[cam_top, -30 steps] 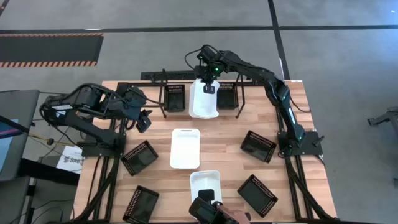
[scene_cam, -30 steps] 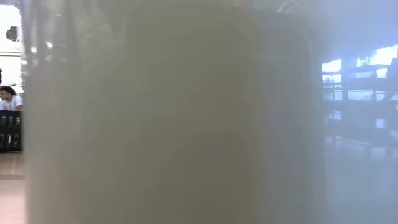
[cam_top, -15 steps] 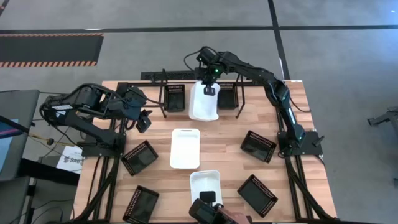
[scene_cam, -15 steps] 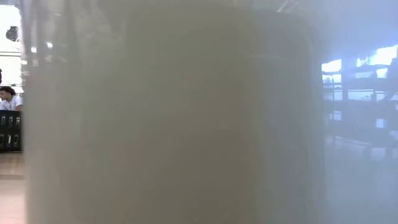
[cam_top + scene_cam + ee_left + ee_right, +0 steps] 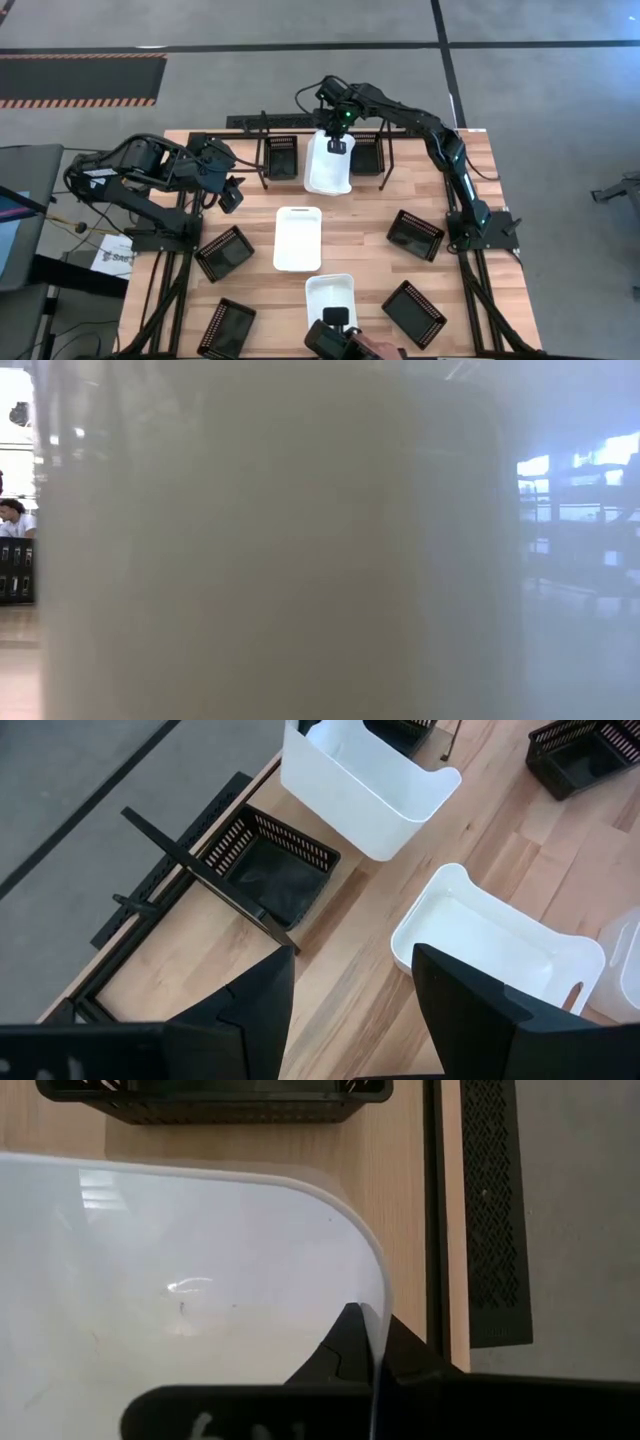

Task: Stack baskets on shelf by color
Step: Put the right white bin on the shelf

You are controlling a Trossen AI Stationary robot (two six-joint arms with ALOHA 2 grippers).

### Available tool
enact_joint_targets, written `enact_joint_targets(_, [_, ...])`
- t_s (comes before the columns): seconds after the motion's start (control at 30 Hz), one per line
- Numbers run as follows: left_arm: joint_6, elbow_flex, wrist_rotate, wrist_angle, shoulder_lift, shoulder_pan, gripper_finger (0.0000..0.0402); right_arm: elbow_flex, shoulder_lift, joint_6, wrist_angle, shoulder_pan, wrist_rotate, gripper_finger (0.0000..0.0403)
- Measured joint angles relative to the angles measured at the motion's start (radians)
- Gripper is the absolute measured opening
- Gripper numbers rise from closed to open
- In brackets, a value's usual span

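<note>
At the back edge of the table (image 5: 365, 215), the right gripper (image 5: 337, 140) is pinching the far rim of a white basket (image 5: 328, 165), fingers clamped on the wall; in the right wrist view one finger is sitting inside the rim, the other outside. That basket is hanging in the air btwn two black baskets, one (image 5: 281, 156) on its left & one (image 5: 366, 150) on its right. Second white basket (image 5: 298, 238) is lying mid-table; a third (image 5: 331, 296) is at the near edge. Four more black baskets are spread over the front half, e.g. (image 5: 224, 252). The left gripper (image 5: 231, 193) is hanging near the table's left side w/ fingers apart, holding nothing.
</note>
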Motion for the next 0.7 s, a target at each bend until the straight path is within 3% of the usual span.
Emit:
enact_joint_targets(0.4, [0.0, 0.0, 0.0, 0.0, 0.0, 0.0, 0.0193, -0.001, 0.0, -0.012, 0.026, 0.001, 0.018, 0.0047])
enact_joint_targets(0.7, [-0.001, 0.0, 0.0, 0.0, 0.0, 0.0, 0.0193, -0.001, 0.0, -0.012, 0.045, 0.002, 0.032, 0.0054])
